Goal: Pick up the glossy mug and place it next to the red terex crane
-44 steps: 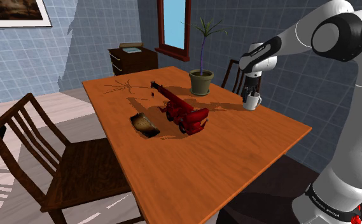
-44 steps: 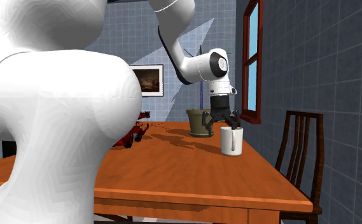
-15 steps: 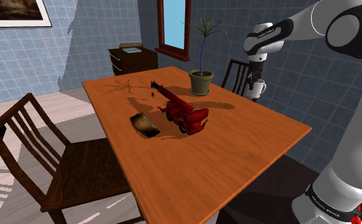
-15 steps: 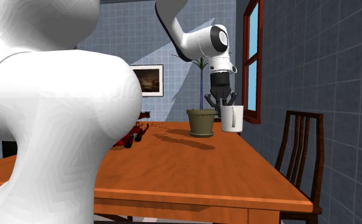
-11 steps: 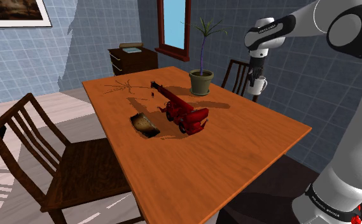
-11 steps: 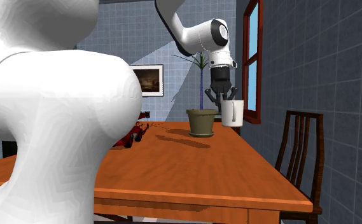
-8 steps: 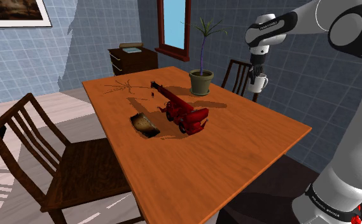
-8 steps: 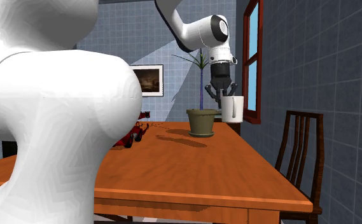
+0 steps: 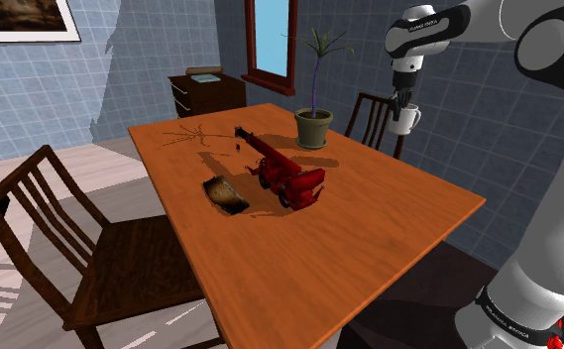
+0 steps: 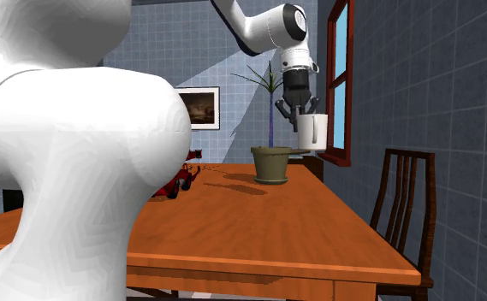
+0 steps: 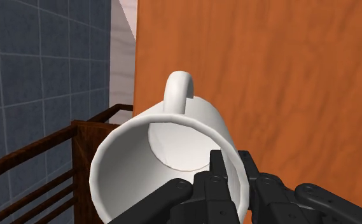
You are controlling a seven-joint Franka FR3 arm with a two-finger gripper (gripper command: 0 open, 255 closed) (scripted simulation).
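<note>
mug point(image 10: 312, 132): rigid, glossy, probably slippery, breakable; well apart from crane point(image 9: 287, 176)
claw point(image 11: 231, 172): clamped on mug's rim wall

The shoulder view stands high beside the arm's base, looking down across the orange table point(image 9: 369, 228) toward the window point(image 9: 270, 40) at 12 o'clock. The second exterior view sits low and close behind the white arm point(image 10: 70, 145), which bulks at 9 o'clock, facing the same potted plant point(image 10: 271, 162) and window. The wrist view looks down, close over the white mug point(image 11: 167, 159), at the table's edge.
</note>
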